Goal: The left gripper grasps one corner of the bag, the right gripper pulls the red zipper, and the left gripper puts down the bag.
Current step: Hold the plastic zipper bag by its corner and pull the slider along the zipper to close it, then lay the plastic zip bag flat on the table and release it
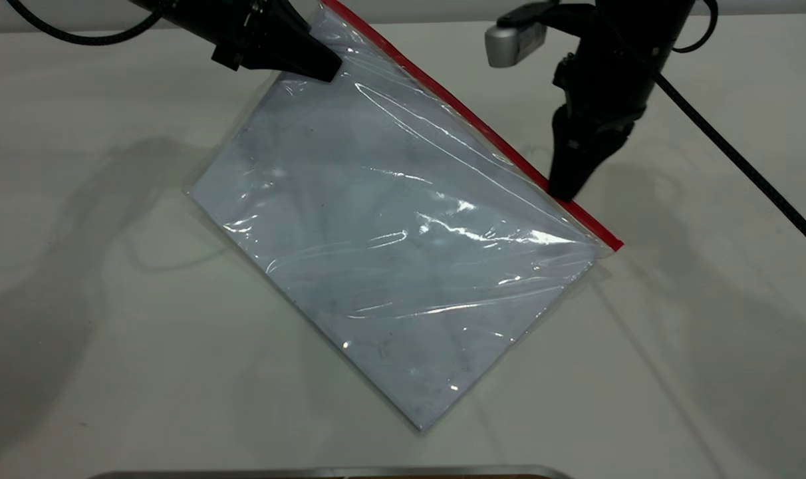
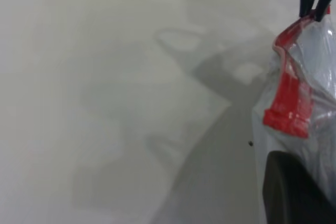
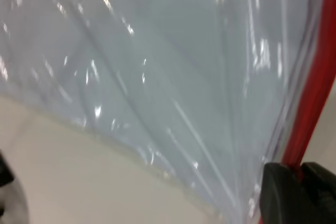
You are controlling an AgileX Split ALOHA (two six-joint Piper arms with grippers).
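The bag (image 1: pixel 390 233) is a clear pouch, pale bluish-white inside, lifted at its far corner while its lower edges rest on the table. My left gripper (image 1: pixel 323 66) is shut on that raised corner. The red zipper (image 1: pixel 469 116) runs down the bag's right-hand long edge. My right gripper (image 1: pixel 566 193) is shut on the zipper close to its lower end. In the right wrist view, two black fingers (image 3: pixel 281 195) pinch the red zipper (image 3: pixel 312 98) beside the bag (image 3: pixel 157 51). In the left wrist view, the zipper's crumpled end (image 2: pixel 289 103) lies just beyond my own finger (image 2: pixel 294 192).
The white table (image 1: pixel 77 299) lies all round the bag. A metal edge (image 1: pixel 330 472) runs along the near border. A silver camera (image 1: pixel 513 41) sits on the right wrist. The right arm's braided cable (image 1: pixel 742 166) trails off to the right.
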